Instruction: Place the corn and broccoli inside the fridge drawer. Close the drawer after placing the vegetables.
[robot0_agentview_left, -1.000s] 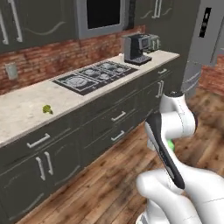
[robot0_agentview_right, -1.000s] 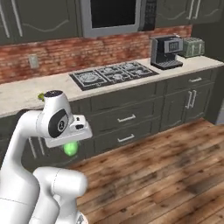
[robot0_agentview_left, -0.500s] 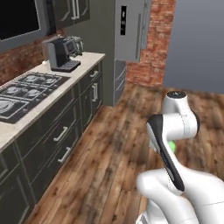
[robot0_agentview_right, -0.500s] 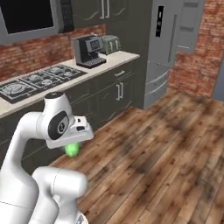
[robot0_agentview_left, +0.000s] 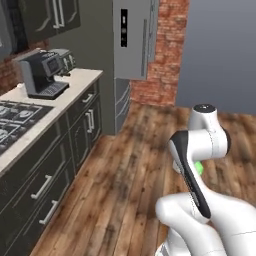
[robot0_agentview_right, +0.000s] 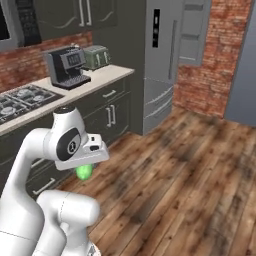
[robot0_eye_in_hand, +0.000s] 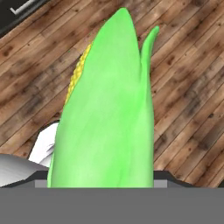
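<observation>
While the arm is folded close over its base in the left base view, a spot of bright green, the corn (robot0_agentview_left: 199, 168), peeks out beside the forearm, well above the wooden floor (robot0_agentview_left: 125, 190). Ahead stands the grey fridge (robot0_agentview_left: 132, 40), one door open, past the end of the surface (robot0_agentview_left: 55, 102) that carries a coffee machine (robot0_agentview_left: 42, 75) and a toaster (robot0_agentview_left: 64, 59). No pale see-through fridge drawer can be made out here, nor the broccoli.

From the right base view, the corn (robot0_agentview_right: 84, 172) hangs under the end effector (robot0_agentview_right: 86, 165), tucked near the arm's body. The fridge (robot0_agentview_right: 165, 60) is well apart across open floor; the dark cabinets (robot0_agentview_right: 107, 117) run along the left and nothing lies on the floor between robot and fridge.

Seen through the hand view, the corn (robot0_eye_in_hand: 107, 113) rises from between the fingertips, husk up with a yellow strip of kernels along one side, so the end effector is pinching it low down. Wood floor (robot0_eye_in_hand: 188, 87) lies behind.

Judging by this, the task is early: one vegetable is carried, not placed; the broccoli, the drawer loading and the closing all remain.
</observation>
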